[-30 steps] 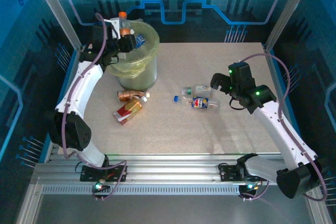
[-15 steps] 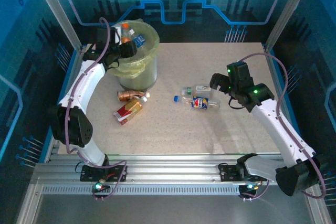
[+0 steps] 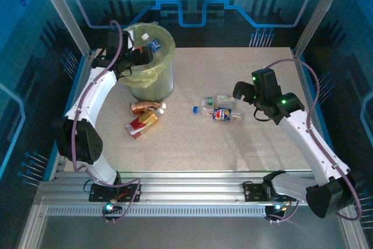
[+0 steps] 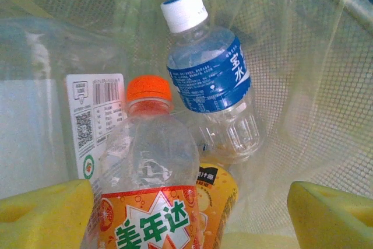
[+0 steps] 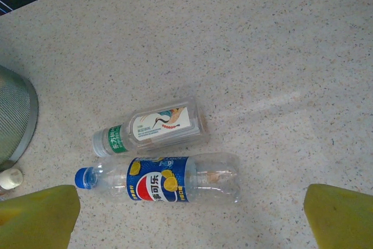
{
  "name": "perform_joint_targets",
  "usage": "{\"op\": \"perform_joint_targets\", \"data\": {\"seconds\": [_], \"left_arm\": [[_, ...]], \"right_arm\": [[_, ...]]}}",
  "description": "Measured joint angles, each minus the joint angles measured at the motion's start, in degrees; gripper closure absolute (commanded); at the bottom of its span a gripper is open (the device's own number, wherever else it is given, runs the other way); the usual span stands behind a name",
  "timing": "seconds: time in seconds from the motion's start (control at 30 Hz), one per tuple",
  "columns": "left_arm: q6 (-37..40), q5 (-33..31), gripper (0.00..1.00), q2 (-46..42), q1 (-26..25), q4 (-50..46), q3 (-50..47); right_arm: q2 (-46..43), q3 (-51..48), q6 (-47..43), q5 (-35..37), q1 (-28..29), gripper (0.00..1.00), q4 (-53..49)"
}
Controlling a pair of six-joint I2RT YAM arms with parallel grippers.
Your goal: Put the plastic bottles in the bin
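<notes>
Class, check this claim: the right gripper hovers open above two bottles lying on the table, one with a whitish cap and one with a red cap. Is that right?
Wrong in one detail: no cap is red. The right wrist view shows the right gripper hovering open above the whitish-capped bottle and the blue-capped bottle, both lying on the table.

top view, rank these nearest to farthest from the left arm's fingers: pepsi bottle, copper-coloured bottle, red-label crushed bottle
From the left fingers, at the bin:
1. copper-coloured bottle, just in front of the bin.
2. red-label crushed bottle, just below it in the view.
3. pepsi bottle, mid-table, off to the right.
</notes>
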Motion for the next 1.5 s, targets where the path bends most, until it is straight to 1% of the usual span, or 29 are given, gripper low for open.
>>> {"op": "perform_joint_targets", "data": {"seconds": [0.13, 0.3, 0.43, 0.6, 0.7, 0.8, 0.93, 1.1, 1.23, 1.5], "left_arm": [[-0.9, 0.0, 0.01, -1.25, -0.09, -0.13, 0.2], [-1.36, -0.37, 0.01, -3.32, -1.16, -0.55, 2.43], [-1.11, -1.31, 0.01, -5.86, -3.93, -0.33, 2.99], [0.48, -2.89, 0.01, -9.09, -10.32, 0.81, 2.54], [1.27, -3.5, 0.01, -11.65, -15.45, 2.95, -0.42], [1.81, -3.65, 0.01, -13.57, -20.65, 5.7, -5.18], [1.84, -4.22, 0.01, -14.4, -27.28, 10.47, -14.08], [1.77, -5.4, 0.01, -13.9, -33.38, 13.94, -22.6], [0.96, -6.05, 0.01, -12.79, -34.86, 16.55, -25.53], [-1.49, -6.67, 0.01, -8.87, -35.45, 19.17, -27.98]], "right_arm": [[1.03, 1.44, -0.42, -0.09, -0.2, 0.0, -0.9], [3.48, 2.64, -1.16, -3.61, -3.26, 0.0, -1.07], [5.79, 2.64, -1.95, -8.92, -6.38, 0.0, -1.07], [8.57, 2.62, -2.99, -15.91, -11.08, 0.0, -0.98], [10.34, 2.54, -3.82, -20.11, -13.68, 0.0, -0.61], [12.61, 2.03, -4.83, -23.5, -15.56, 0.0, 0.48], [17.2, 1.64, -6.54, -27.43, -17.35, 0.0, 1.68], [23.74, 1.64, -9.09, -31.52, -17.84, 0.0, 3.69], [28.28, 2.1, -10.58, -33.75, -17.88, 0.0, 4.87], [35.12, 9.55, -11.3, -34.18, -16.94, 0.0, 4.26]]}}
